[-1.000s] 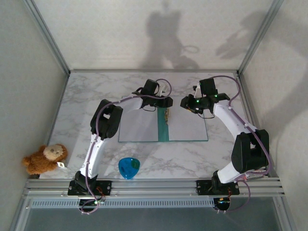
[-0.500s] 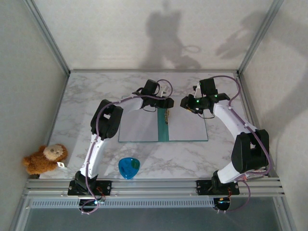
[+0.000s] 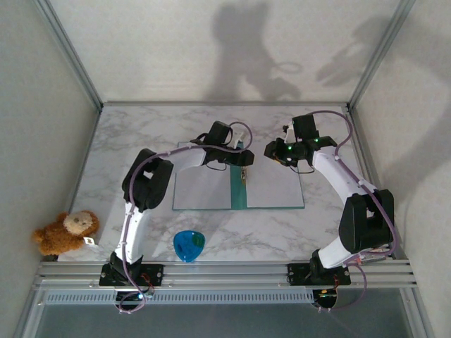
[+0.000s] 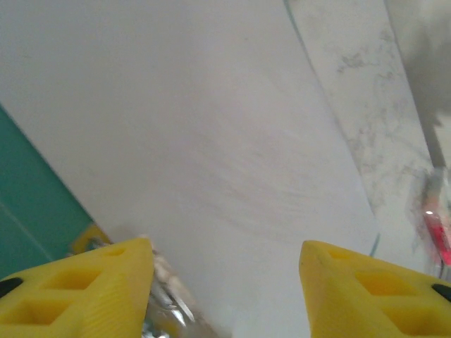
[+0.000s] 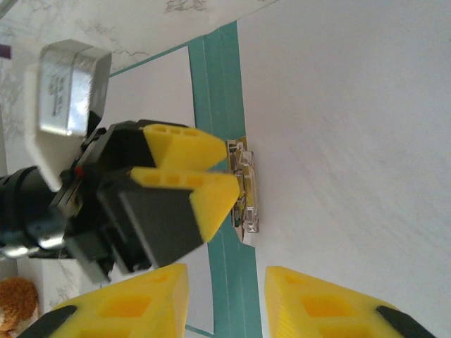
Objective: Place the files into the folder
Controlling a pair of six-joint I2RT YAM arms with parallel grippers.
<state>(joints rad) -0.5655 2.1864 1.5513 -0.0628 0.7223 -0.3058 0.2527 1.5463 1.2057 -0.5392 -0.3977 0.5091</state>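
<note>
Folder [image 3: 239, 198]: open, sheets [image 3: 276, 184] lying inside.
Left end effector [image 4: 225, 262]: apart, empty, at folder's clip [image 5: 246, 194].
Right end effector [image 5: 225, 278]: apart, empty, above folder.
Risk: end effectors crowding, nudging sheets out.

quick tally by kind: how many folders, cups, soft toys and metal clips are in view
folder: 1
blue cup: 1
teddy bear: 1
metal clip: 1
total: 4
</note>
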